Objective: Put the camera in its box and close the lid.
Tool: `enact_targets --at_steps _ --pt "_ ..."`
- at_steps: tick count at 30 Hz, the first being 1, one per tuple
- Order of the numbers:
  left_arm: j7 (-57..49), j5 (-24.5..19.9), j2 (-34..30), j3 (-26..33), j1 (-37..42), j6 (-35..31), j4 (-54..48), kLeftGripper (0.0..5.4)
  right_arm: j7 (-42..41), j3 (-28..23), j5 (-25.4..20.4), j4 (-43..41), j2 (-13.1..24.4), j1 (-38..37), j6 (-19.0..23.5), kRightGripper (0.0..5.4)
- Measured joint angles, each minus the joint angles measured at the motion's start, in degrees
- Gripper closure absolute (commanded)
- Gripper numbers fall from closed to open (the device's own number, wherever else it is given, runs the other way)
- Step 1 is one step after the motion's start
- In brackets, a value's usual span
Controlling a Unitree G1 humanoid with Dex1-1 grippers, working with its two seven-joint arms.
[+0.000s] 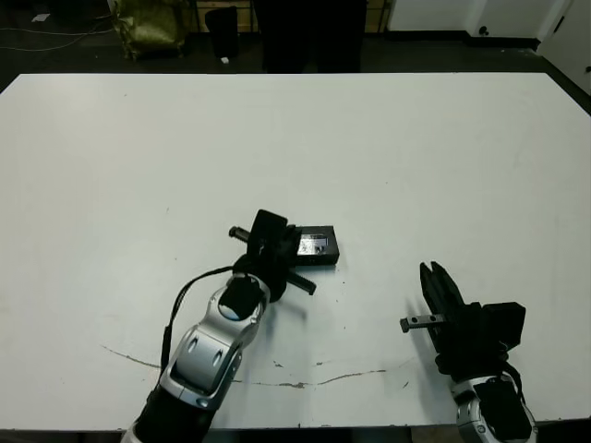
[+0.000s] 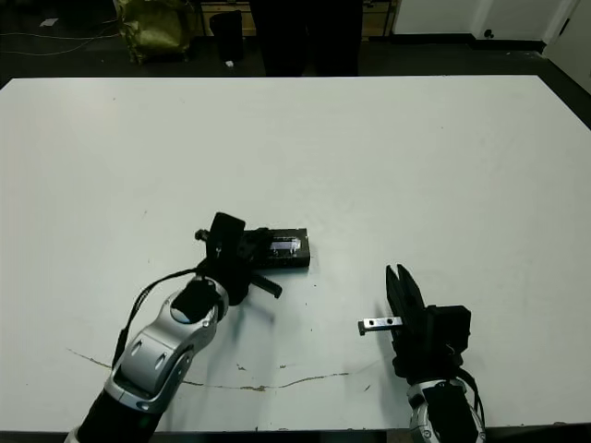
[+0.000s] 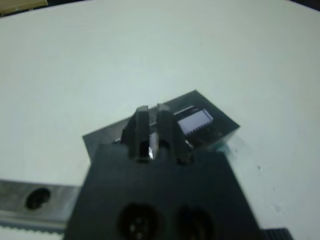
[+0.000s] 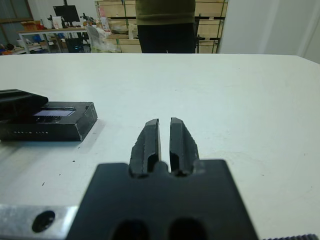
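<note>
The box (image 1: pixel 316 246), a black block with a shiny silver-grey stripe on top, lies flat near the middle of the table (image 1: pixel 388 148). It also shows as the box (image 4: pixel 55 120) in the right wrist view. My left gripper (image 1: pixel 273 227) is shut, and its fingertips (image 3: pixel 165 117) rest over the box's (image 3: pixel 205 122) left part, covering that end. The camera is not visible. My right gripper (image 1: pixel 432 273) is shut and holds nothing, low over the table to the right of the box and apart from it.
A person (image 4: pixel 165 25) in dark trousers stands beyond the far edge of the table. On the floor behind are a black bin (image 1: pixel 222 28) and a yellow-green bag (image 1: pixel 152 23). Thin crack marks (image 1: pixel 323 378) run along the table's front.
</note>
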State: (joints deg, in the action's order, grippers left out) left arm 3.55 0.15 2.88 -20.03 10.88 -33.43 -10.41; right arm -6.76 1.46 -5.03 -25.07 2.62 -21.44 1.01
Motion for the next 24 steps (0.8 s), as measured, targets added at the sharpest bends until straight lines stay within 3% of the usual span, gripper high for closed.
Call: enact_targets --at_steps 19,24 --pt "2.2 0.4 -1.3 3.3 -1.3 0.0 -0.9 5.36 0.2 0.5 0.6 -0.2 0.0 -0.6 -0.2 5.40" --pt "2.8 -1.5 -2.4 7.8 -3.5 0.2 -10.9 5.36 0.1 0.5 0.2 -0.2 -0.1 -0.7 -0.3 5.40"
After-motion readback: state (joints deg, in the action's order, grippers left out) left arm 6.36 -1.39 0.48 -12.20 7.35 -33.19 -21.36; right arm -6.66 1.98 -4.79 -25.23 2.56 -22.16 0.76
